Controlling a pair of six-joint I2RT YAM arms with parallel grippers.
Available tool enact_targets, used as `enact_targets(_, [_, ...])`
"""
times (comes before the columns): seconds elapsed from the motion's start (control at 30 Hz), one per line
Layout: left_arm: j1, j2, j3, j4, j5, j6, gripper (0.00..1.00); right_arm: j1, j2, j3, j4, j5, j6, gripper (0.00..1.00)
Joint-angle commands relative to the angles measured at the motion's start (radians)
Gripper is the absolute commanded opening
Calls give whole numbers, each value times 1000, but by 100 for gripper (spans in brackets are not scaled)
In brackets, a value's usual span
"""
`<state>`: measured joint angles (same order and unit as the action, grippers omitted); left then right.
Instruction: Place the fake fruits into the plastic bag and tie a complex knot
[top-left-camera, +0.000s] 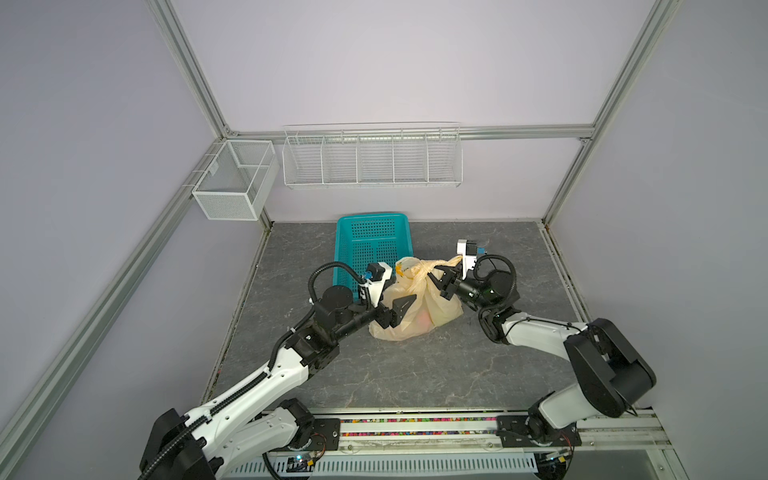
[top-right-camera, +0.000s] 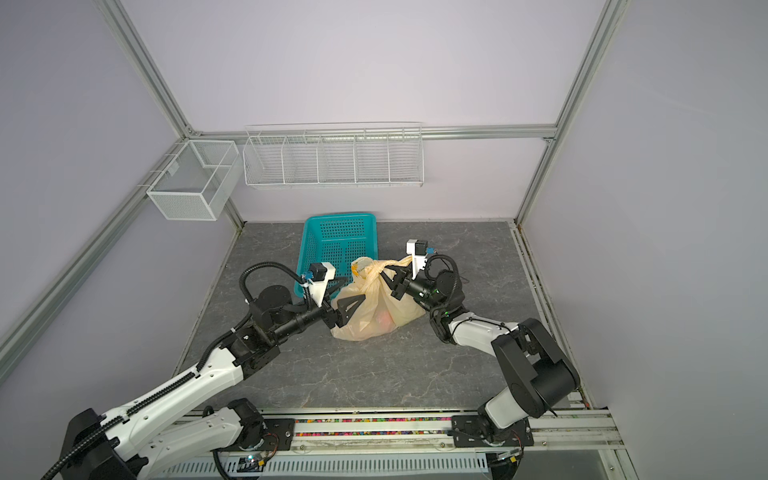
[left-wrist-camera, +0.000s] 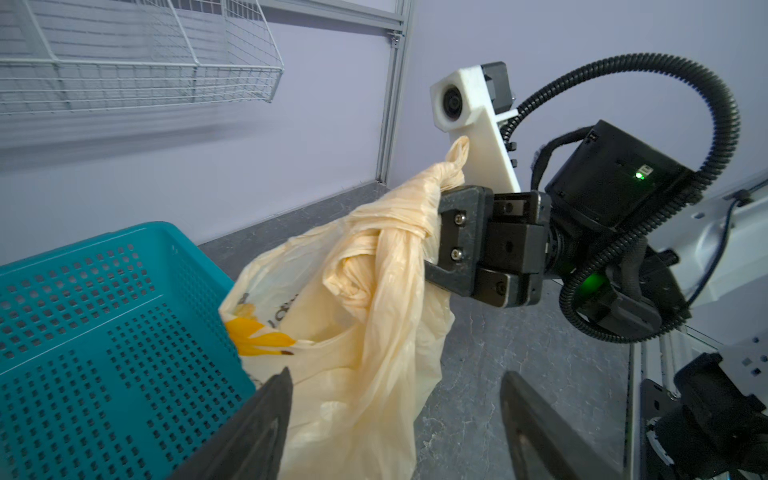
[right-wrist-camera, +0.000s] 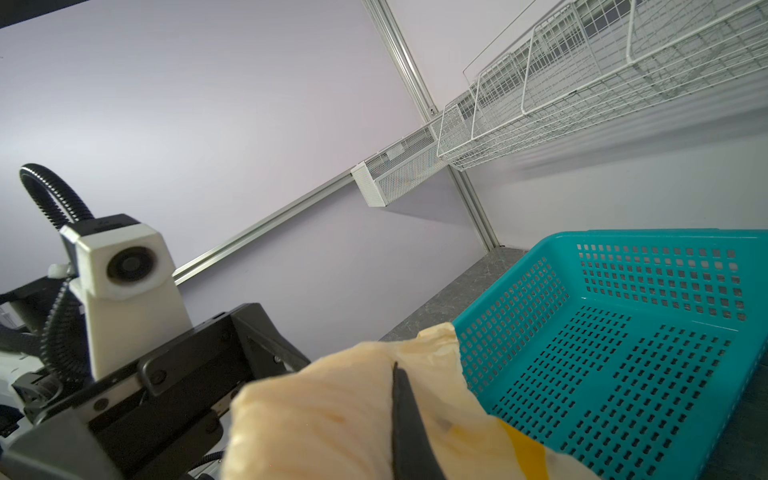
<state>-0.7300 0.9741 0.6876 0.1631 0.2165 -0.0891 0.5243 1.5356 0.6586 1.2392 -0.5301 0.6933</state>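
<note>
While clamping the right gripper (left-wrist-camera: 444, 232) fingers shut on one sticking-out end of the knot (left-wrist-camera: 395, 226), holds the top of the plastic bag (top-left-camera: 442, 307) drawn up above the table (top-left-camera: 415, 374). Rests the bag's base on the table just beside the teal basket (top-left-camera: 370, 245), with a pink fake fruit (top-left-camera: 424, 319) faint through its side. Holds the left gripper (top-left-camera: 397, 313) fingers open against the bag's flank, gripping nothing.

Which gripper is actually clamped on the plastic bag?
The right gripper: its jaws are shut on the bag handle beside the knot. The left gripper stands open, gripping nothing.
</note>
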Motion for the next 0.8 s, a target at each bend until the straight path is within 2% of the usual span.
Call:
enact_targets(0.0, [65,-22,61,-114,-2,13,64,-12,-17,17,32,-58,-26,7])
enact_targets(0.17, [78,43,170,-247,-27,130,45,-12,-8,33,35,-71,-18,7])
enact_targets(0.4, [76,171,239,-289,2,248,32,-8,-3,51,38,-79,1,7])
enact_targets(0.57, [70,215,233,-197,72,241,29,2,1,59,31,-84,2,7])
enact_targets(0.77, [45,248,221,-133,95,238,27,5,7,59,32,-94,7,7])
